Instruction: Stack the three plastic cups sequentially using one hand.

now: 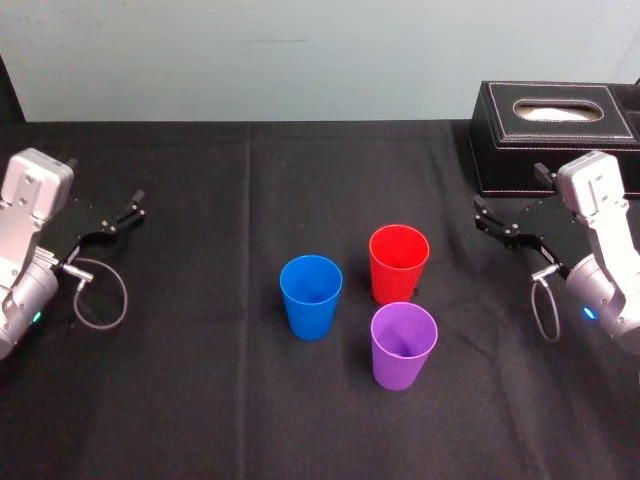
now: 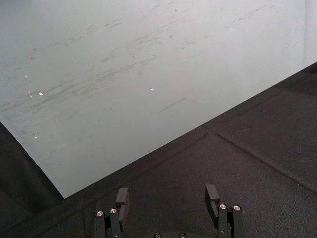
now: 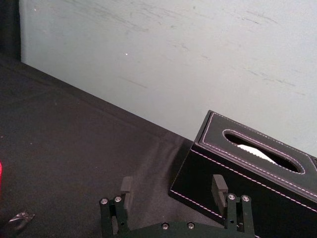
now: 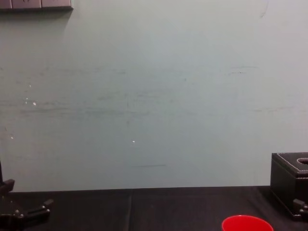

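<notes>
Three plastic cups stand upright and apart on the black cloth in the head view: a blue cup [image 1: 311, 296] in the middle, a red cup [image 1: 399, 263] to its right and farther back, and a purple cup [image 1: 403, 345] nearest me. The red cup's rim [image 4: 247, 224] peeks into the chest view. My right gripper [image 1: 497, 226] hovers open at the right, beside the black box, with nothing between its fingers [image 3: 220, 186]. My left gripper [image 1: 127, 213] hovers open and empty at the far left, well away from the cups; its fingers [image 2: 122, 197] point at the wall.
A black tissue box with white stitching [image 1: 553, 136] stands at the back right, close behind the right gripper [image 3: 171, 187]. A pale wall [image 4: 154, 96] bounds the table's far edge. Loose cable loops hang by each wrist [image 1: 100, 295].
</notes>
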Robot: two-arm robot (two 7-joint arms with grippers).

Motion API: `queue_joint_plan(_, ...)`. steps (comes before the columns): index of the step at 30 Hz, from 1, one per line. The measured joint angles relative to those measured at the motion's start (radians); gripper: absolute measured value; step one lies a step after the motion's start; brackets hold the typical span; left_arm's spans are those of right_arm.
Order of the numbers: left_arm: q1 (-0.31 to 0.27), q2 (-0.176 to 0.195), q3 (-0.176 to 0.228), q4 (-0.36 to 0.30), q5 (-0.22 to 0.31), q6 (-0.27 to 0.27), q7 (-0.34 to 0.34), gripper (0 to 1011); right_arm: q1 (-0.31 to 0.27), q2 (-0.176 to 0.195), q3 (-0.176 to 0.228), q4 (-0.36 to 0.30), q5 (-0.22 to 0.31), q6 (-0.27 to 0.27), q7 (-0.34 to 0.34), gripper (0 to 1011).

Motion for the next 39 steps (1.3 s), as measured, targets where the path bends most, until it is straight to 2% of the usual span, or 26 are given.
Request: queue_joint_plan(39,0.000,0.000,0.000,0.000,0.000,0.000,0.000,1005,0.000,0.000,0.000,0.000,0.000,0.000,0.000,1002)
